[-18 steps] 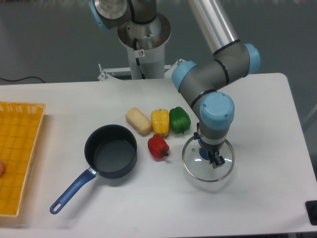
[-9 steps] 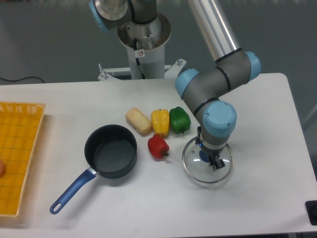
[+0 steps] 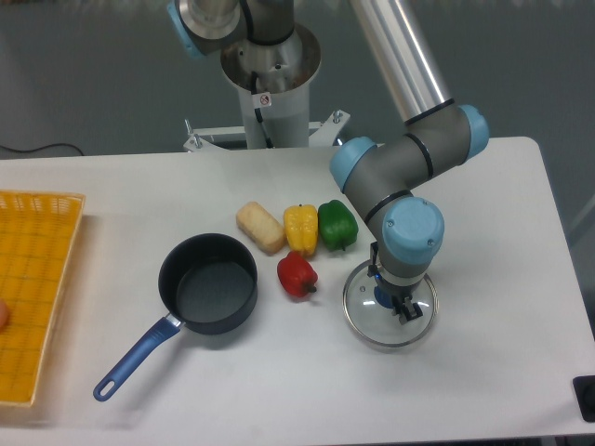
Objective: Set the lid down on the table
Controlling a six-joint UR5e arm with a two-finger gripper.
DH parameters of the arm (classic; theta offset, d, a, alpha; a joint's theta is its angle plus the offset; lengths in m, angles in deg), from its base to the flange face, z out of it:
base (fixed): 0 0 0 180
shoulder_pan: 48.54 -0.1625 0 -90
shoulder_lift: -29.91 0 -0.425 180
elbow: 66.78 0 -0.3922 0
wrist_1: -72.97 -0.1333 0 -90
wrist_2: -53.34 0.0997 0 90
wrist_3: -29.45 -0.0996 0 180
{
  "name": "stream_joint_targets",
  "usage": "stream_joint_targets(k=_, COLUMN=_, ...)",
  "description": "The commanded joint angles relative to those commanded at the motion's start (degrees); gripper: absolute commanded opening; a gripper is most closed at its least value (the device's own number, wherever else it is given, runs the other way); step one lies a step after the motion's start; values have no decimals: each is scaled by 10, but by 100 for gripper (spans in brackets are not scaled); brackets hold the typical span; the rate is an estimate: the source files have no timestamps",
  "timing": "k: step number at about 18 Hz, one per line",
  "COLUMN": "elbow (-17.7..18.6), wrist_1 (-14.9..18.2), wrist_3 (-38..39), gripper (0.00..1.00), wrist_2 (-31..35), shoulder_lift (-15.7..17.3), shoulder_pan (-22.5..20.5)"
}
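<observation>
The lid, a round glass disc with a silver rim and a blue centre knob, lies low over the white table right of the red pepper. My gripper points straight down over the lid's centre and is shut on the blue knob. The arm's blue wrist joint hides most of the knob and the lid's upper part. I cannot tell whether the lid's rim touches the tabletop.
A dark saucepan with a blue handle stands open at centre left. A beige bread roll, a yellow pepper, a green pepper and a red pepper lie between saucepan and lid. A yellow-orange mesh tray is at the left edge.
The gripper has moved down a little with the lid, which now looks slightly smaller and lower against the table. Nothing else has moved.
</observation>
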Motion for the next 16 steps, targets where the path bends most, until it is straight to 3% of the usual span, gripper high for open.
stream_joint_targets(k=16, elbow=2, wrist_1=-4, wrist_3=18, gripper=62, wrist_2=-19, shoulder_lift=-6, shoulder_pan=2)
